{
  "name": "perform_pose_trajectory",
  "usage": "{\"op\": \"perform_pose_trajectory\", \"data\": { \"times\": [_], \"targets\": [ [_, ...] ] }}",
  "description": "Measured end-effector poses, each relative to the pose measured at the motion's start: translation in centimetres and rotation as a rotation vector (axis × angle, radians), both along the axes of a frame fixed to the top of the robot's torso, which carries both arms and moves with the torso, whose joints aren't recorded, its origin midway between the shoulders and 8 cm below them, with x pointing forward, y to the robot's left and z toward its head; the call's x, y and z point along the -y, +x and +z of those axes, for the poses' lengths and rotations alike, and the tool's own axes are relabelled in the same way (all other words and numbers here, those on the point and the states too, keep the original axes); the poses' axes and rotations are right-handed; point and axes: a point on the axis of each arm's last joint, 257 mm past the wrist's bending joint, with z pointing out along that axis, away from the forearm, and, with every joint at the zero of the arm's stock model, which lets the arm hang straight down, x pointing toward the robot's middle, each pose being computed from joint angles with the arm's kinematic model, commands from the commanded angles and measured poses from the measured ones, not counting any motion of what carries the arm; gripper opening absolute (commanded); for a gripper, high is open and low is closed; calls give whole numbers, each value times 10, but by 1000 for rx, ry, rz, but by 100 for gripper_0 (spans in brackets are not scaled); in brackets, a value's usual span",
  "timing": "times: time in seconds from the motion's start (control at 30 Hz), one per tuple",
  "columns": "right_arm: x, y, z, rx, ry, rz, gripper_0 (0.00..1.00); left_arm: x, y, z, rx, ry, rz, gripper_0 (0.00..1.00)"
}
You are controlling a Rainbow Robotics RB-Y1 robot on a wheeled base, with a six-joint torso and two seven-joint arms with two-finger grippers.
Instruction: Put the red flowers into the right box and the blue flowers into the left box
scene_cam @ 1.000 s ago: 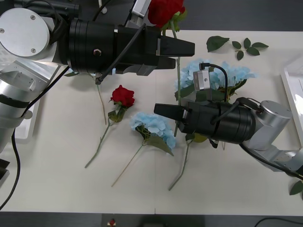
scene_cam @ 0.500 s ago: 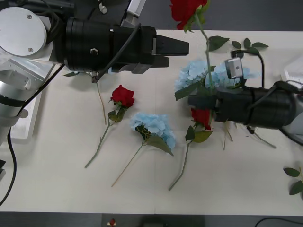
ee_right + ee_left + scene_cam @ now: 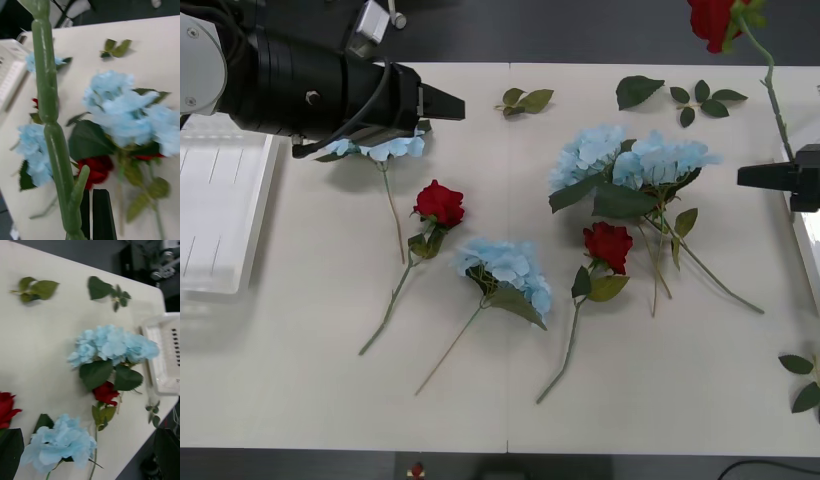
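Right gripper [image 3: 752, 177] at the table's right edge, black fingers [image 3: 100, 213] pressed together on the stem of one red rose [image 3: 716, 18]. Deep-red bloom raised high over the far right corner; smooth, jointed green plastic stem slanting down toward the gripper, just beside the right box [image 3: 807, 250], a white tray with a plain raised rim.

Left gripper [image 3: 445, 103] out over the far left of the table, above a fluffy pale-blue hydrangea [image 3: 380, 148]. Apparently spread apart and holding nothing, judging by the dark fingers [image 3: 9, 452] at the two corners of the blurred left wrist view. Left box [image 3: 220, 225], translucent white with a ribbed, slotted bottom, at the table's left edge.

Flat on the table [image 3: 310, 400]: two red roses [image 3: 440, 203] [image 3: 608, 245] with thin stems, a lone blue hydrangea [image 3: 505, 268] between them, and a wide pair of blue clusters [image 3: 630, 160] over large dark leaves. Loose leaf sprigs [image 3: 525, 100] along the far edge.

Matte off-white tabletop with a faint centre seam; dark floor beyond.
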Motion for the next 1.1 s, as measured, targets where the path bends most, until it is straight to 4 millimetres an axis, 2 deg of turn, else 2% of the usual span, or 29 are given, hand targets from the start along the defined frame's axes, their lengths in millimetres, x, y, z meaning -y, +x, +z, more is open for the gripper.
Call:
{"op": "perform_pose_trajectory", "data": {
  "times": [0.13, 0.27, 0.37, 0.53, 0.67, 0.73, 0.83, 0.93, 1.1],
  "targets": [
    [59, 4, -14, -13, -108, -91, 0, -33, 16, -19, -68, 52, 134, 100],
    [122, -1, -35, -43, -230, -179, 0, -72, 31, -42, -121, 143, 226, 100],
    [169, -5, -47, -68, -301, -251, 0, -96, 42, -50, -186, 176, 310, 100],
    [253, -18, -57, -110, -417, -384, 0, -115, 62, -58, -245, 212, 395, 100],
    [307, -22, -62, -106, -486, -507, 0, -121, 76, -75, -287, 227, 453, 100],
    [326, -22, -70, -102, -505, -561, 0, -125, 82, -86, -303, 247, 483, 100],
    [341, -19, -84, -93, -501, -631, 0, -132, 85, -103, -317, 284, 516, 100],
    [350, -14, -99, -80, -498, -690, 0, -137, 87, -118, -296, 354, 526, 100],
    [366, -17, -126, -75, -589, -718, 0, -140, 84, -156, -264, 490, 506, 100]
  ]
}}
